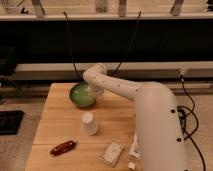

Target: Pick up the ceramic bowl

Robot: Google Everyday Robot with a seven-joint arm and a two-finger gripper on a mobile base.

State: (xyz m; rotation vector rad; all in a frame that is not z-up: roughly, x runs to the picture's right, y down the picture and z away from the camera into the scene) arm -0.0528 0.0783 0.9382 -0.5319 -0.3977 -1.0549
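The ceramic bowl [80, 95], green and glossy, sits on the wooden table [55, 117] near its far edge. My gripper [96, 97] hangs from the white arm's bent wrist and comes down onto the bowl's right rim, where it is shut. The wrist housing hides the contact itself. The bowl rests flat on the table.
An upturned white cup [89, 123] stands just in front of the bowl. A red oblong object [63, 147] lies near the front left. A white packet [112, 153] lies by the front edge. My white arm body [157, 130] fills the table's right side. Black cables hang behind.
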